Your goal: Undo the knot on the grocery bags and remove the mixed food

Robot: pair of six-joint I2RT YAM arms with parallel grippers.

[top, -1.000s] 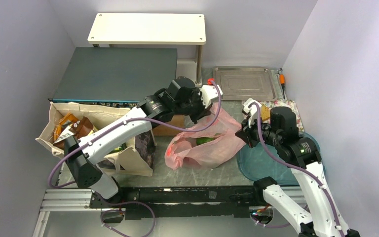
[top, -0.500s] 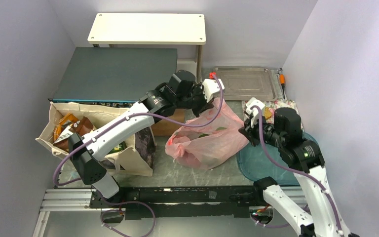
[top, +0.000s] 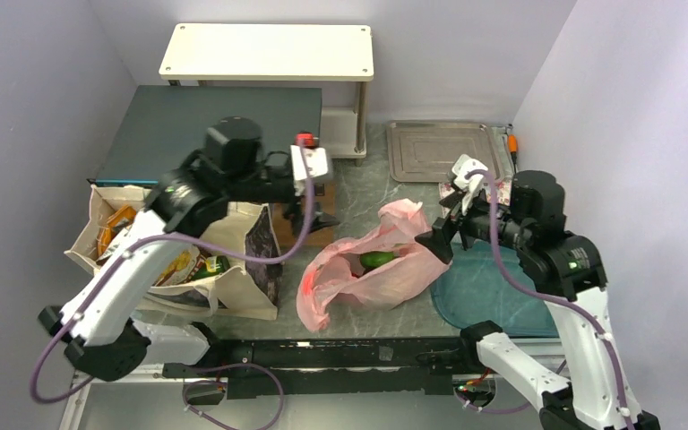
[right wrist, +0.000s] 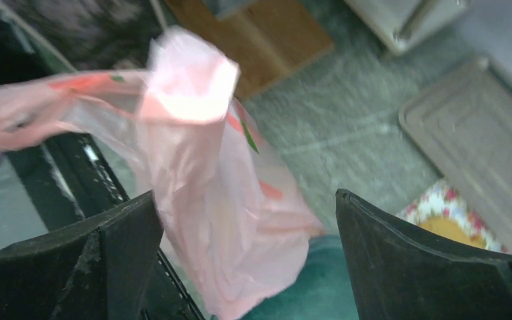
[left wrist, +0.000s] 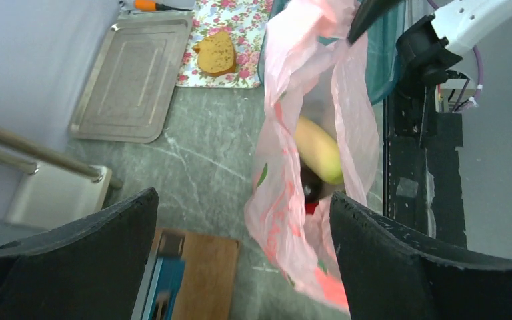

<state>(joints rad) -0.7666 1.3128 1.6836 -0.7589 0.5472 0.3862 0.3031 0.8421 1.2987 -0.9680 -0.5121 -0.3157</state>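
The pink plastic bag (top: 367,269) lies slumped mid-table with its top gaping, and no tied knot shows. Inside it I see a green vegetable (top: 376,259), which looks pale yellow-green in the left wrist view (left wrist: 320,150), with something dark and red (left wrist: 310,197) beneath it. The beige tote (top: 233,291) stands at the left and holds chip bags (top: 121,224) and a green bottle (top: 210,264). My left gripper (top: 315,213) (left wrist: 243,253) hangs open, left of the bag. My right gripper (top: 439,237) (right wrist: 247,253) is open at the bag's right edge, with pink film (right wrist: 200,167) seen between its fingers.
A wooden board (left wrist: 200,267) lies by the tote. A metal tray (top: 448,150) sits at the back right, next to a floral cloth with a bread slice (left wrist: 217,53). A teal plate (top: 484,296) lies under the right gripper. A dark box (top: 206,130) and a white stand (top: 269,49) fill the back left.
Both grippers have opened and let go of the pink bag. The left arm swung left, away from it. The bag dropped and spread on the table.
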